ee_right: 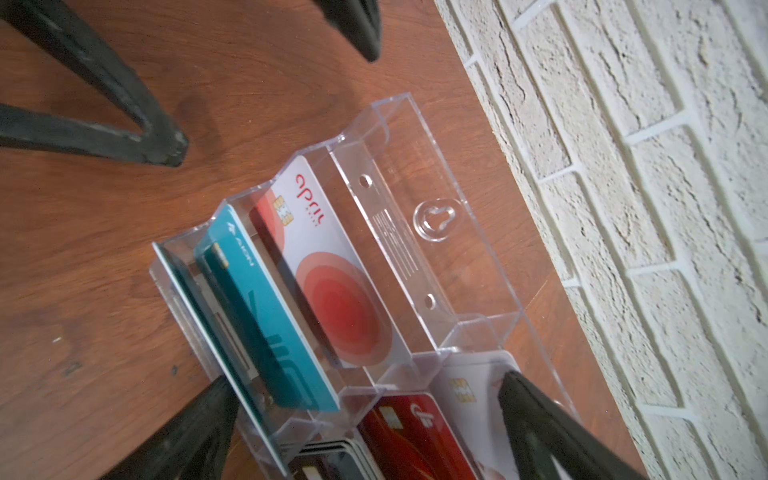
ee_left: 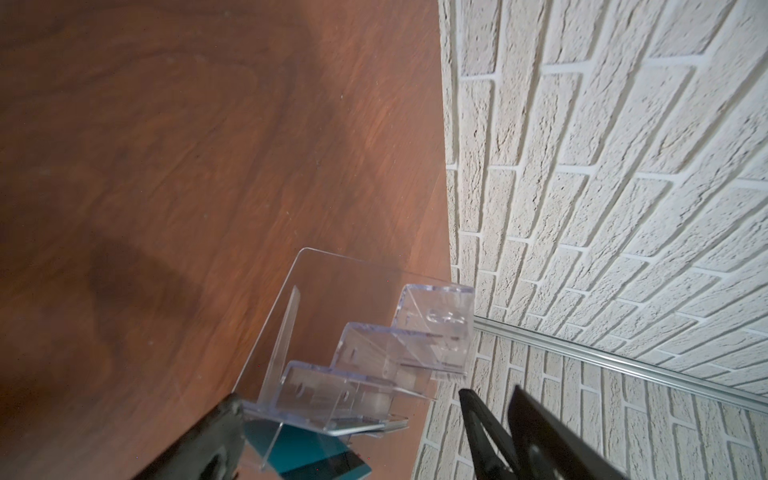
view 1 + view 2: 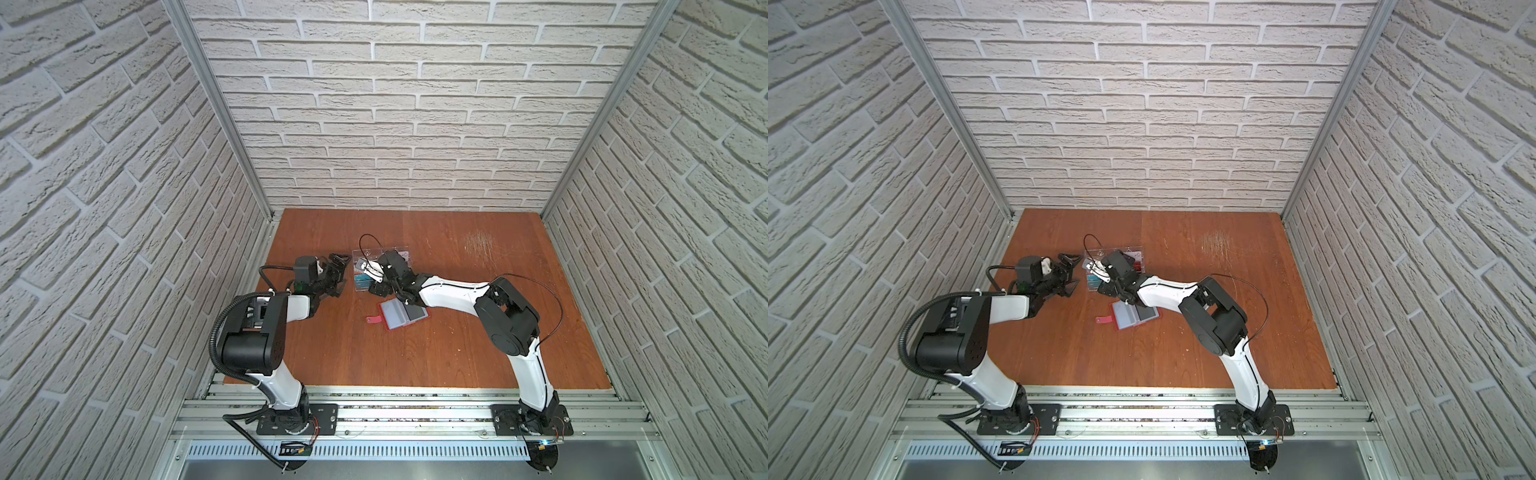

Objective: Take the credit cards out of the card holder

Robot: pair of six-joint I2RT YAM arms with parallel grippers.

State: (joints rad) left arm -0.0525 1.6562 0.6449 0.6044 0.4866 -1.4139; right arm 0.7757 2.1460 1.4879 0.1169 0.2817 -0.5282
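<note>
Your right gripper (image 1: 368, 380) hangs spread wide over the tray (image 1: 436, 232), grasping nothing. Your left gripper (image 3: 341, 273) gapes empty too, just beside the tray. The card holder (image 3: 392, 318) lies open on the worktop (image 3: 457, 353) in front of the right gripper, with a dark card (image 3: 415, 312) in its sleeve.

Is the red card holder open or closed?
Open. The holder lies spread flat on the table, with its grey sleeves facing up.
</note>
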